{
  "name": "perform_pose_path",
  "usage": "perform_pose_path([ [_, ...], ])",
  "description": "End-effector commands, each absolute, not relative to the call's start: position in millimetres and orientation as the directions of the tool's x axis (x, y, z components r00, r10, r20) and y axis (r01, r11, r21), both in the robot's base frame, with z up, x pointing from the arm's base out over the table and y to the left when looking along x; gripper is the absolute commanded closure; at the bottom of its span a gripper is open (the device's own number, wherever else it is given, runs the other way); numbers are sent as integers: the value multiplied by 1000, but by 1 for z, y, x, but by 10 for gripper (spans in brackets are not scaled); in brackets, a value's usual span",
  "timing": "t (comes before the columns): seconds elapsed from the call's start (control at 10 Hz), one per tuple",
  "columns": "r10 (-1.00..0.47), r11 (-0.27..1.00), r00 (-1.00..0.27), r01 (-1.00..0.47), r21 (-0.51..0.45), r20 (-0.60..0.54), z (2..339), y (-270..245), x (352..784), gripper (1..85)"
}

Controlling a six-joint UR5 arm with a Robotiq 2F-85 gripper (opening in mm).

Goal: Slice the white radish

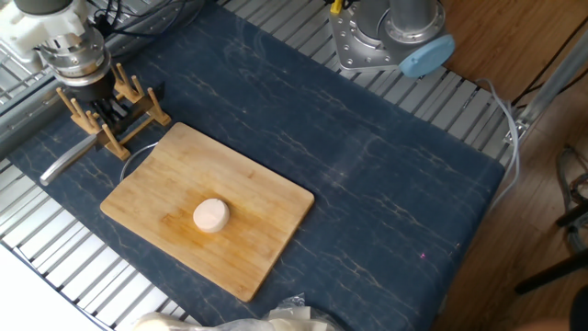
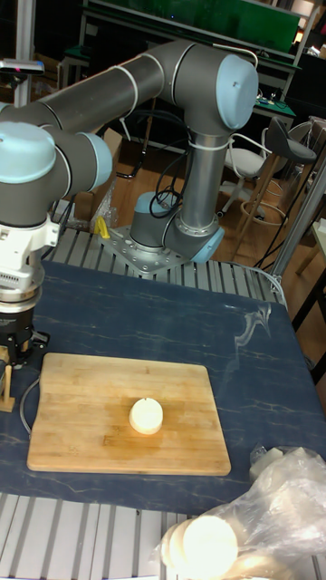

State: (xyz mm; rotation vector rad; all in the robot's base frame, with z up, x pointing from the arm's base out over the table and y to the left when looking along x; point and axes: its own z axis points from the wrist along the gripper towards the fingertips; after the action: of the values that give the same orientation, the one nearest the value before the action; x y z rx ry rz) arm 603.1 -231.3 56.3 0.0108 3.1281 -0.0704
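The white radish point(image 1: 210, 215) is a small cream-white round puck lying near the middle of the wooden cutting board point(image 1: 266, 198); the tall fixed view also shows the radish point(image 2: 146, 415) on the board point(image 2: 91, 408). My gripper point(image 1: 99, 104) is far to the left of the board, lowered into a wooden rack point(image 1: 118, 121). Its dark fingers sit between the rack's pegs, and the gap between them is hidden. A knife's silver handle point(image 1: 66, 159) sticks out of the rack toward the left. In the tall fixed view the gripper point(image 2: 16, 349) is at the left edge, partly cut off.
A dark blue mat point(image 1: 386, 175) covers the slatted metal table. The arm's base point(image 1: 381, 37) stands at the back. Whitish plastic wrap with pale round pieces point(image 2: 244, 526) lies at the front edge. A thin wire loop point(image 1: 136, 156) lies by the board's left corner.
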Motion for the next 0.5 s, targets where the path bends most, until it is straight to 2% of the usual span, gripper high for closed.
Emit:
perform_pose_path([
  [0.0,29,999,-999,30,-37,-25,56,-232,606,630],
  [0.1,36,999,-999,37,-38,-24,56,-232,605,640],
  [0.4,66,997,-998,67,-43,-11,58,-233,600,847],
])
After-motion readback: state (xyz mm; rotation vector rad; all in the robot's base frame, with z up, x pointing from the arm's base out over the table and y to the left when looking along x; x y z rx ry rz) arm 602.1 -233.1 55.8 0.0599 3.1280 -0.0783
